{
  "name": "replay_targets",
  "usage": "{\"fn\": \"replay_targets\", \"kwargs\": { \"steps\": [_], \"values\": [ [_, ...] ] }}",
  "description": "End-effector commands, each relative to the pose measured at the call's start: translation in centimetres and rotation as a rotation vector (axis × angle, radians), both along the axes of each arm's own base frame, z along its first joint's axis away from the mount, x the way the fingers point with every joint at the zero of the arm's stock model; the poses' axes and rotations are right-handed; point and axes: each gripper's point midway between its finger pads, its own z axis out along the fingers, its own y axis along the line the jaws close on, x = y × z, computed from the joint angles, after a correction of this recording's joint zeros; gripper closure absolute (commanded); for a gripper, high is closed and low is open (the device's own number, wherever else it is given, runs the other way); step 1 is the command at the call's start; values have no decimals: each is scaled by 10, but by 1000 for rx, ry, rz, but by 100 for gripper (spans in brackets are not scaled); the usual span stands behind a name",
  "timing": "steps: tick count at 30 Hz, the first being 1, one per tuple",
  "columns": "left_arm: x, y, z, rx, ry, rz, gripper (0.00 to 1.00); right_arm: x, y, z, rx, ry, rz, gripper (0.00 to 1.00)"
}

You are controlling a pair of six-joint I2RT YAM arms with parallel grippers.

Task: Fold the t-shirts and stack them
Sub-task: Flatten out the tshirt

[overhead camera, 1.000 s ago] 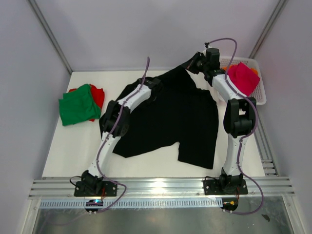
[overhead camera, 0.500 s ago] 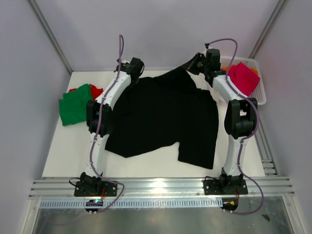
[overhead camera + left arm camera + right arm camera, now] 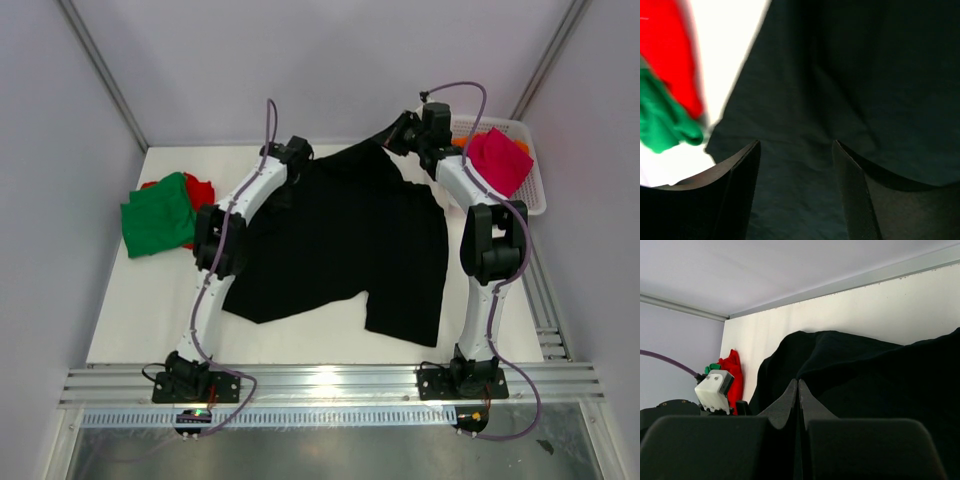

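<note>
Left gripper (image 3: 796, 145): my fingers stand well apart with nothing between them, poised over the far-left part of the black t-shirt (image 3: 350, 240); only its dark cloth shows through the gap. Right gripper (image 3: 798, 382): my fingers are pressed together with no gap visible, pinching the far edge of the black t-shirt, which rises to a peak at my tips. The rest of that shirt lies spread across the middle of the table (image 3: 150, 310), wrinkled, with its near hem uneven. Green t-shirt (image 3: 157, 215): folded, at the table's left side, lying on top of the red t-shirt (image 3: 203, 195), which shows out from under it on the far-right side. Both are apart from the black one. Magenta-pink t-shirt (image 3: 497, 160): heaped in the white lattice basket (image 3: 540, 195) at the far right corner. A sliver of an orange t-shirt (image 3: 459, 142) shows in the basket beside it. The right arm partly hides the basket's left side.
</note>
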Motion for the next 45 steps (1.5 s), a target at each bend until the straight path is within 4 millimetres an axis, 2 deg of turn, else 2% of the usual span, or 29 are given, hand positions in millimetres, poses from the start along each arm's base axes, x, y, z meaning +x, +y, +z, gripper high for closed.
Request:
{"fn": "replay_targets", "kwargs": {
  "steps": [1, 7, 18, 25, 28, 29, 32, 38, 43, 45],
  "values": [
    [3, -22, -9, -100, 13, -38, 37, -6, 0, 46, 25, -111, 7, 97],
    [7, -38, -24, -131, 10, -62, 37, -8, -3, 45, 7, -115, 7, 97],
    [3, -47, -53, -157, 42, -55, 37, -10, -4, 47, -5, -115, 7, 97],
    [2, -39, -62, -110, 49, -47, 39, -13, -5, 44, -24, -110, 12, 97],
    [2, -34, -62, -80, 49, -44, 55, -14, -5, 41, -24, -104, 8, 97],
    [2, -29, -60, -55, 41, -38, 73, -14, -5, 40, -24, -102, 8, 97],
    [0, -22, -58, -14, 45, -28, 91, -14, -5, 35, -23, -91, 6, 97],
    [-6, -12, -60, 42, 71, -26, 100, -15, -6, 31, -14, -79, 3, 97],
    [-9, -7, -59, 66, 77, -14, 100, -16, -5, 32, -17, -80, 7, 97],
    [-7, -3, -52, 86, 61, -9, 100, -17, -5, 33, -23, -81, 7, 97]
  ]
}}
